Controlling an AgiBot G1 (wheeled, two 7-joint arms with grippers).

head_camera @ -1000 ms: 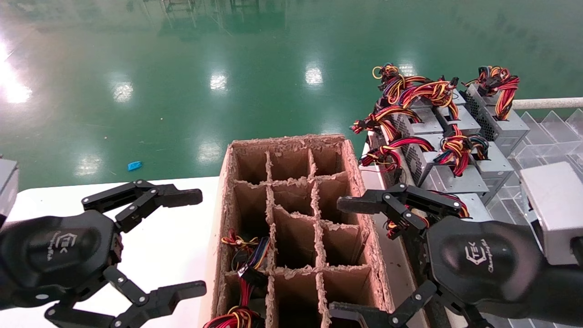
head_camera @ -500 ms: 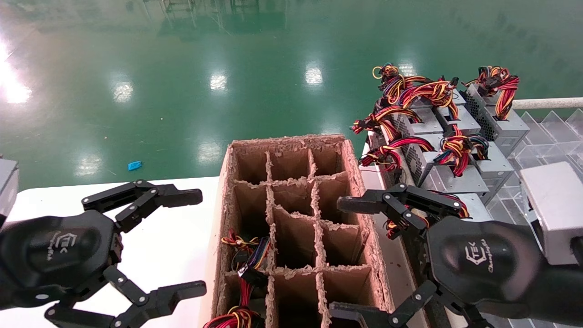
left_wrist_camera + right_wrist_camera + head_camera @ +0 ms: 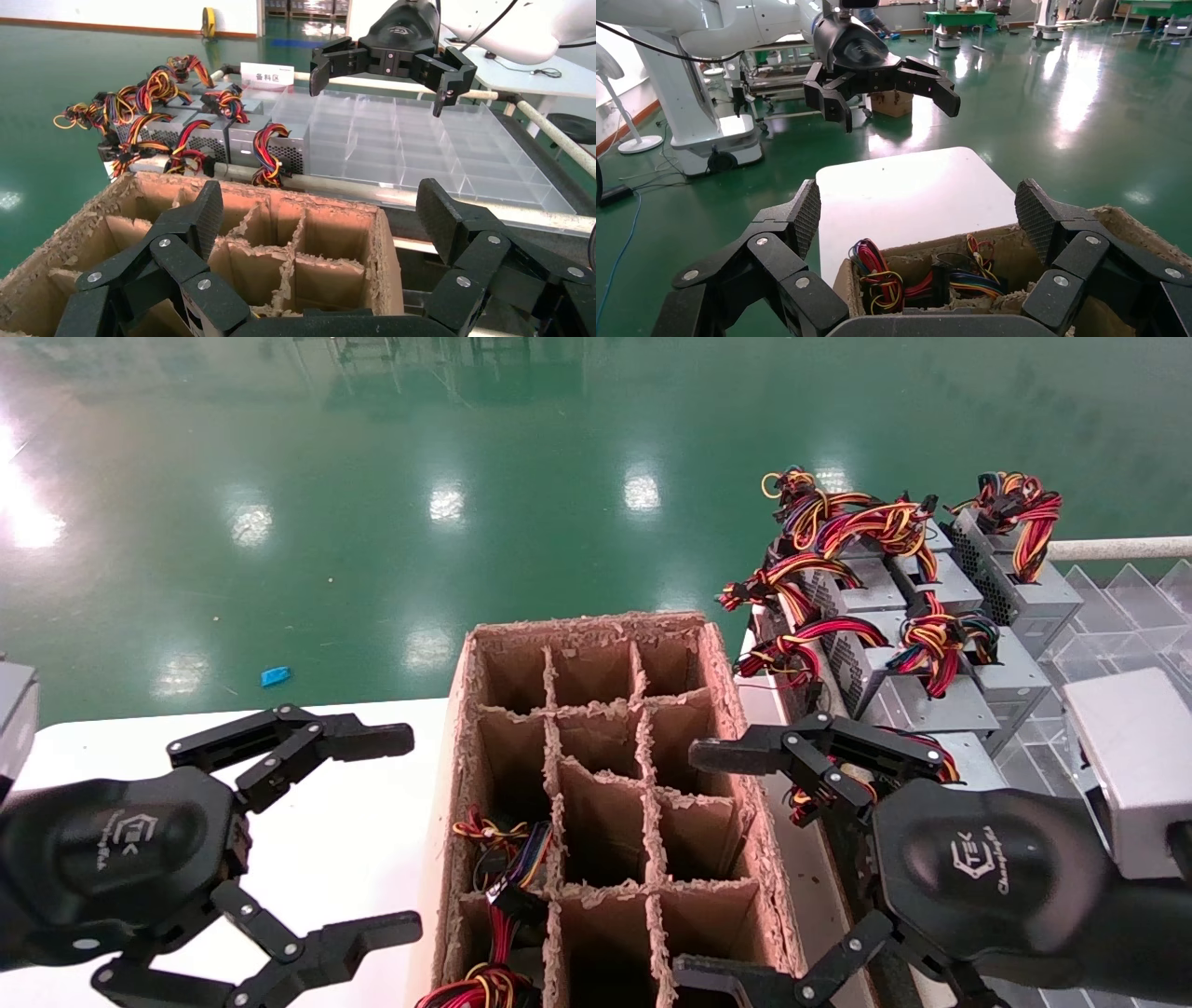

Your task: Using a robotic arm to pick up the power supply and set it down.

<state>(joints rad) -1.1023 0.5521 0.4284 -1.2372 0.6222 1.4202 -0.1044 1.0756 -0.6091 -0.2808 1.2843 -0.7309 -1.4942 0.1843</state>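
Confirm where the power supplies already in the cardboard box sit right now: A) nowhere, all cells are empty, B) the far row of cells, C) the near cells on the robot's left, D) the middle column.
C: the wire bundles show only in the near left cells of the divided cardboard box; the other visible cells look empty.

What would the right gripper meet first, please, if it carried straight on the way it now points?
Probably the cardboard box: the right gripper, jaws open, points leftward across its near end, apparently just above the rim. If it clears the rim, the left gripper lies beyond; depth is unclear.
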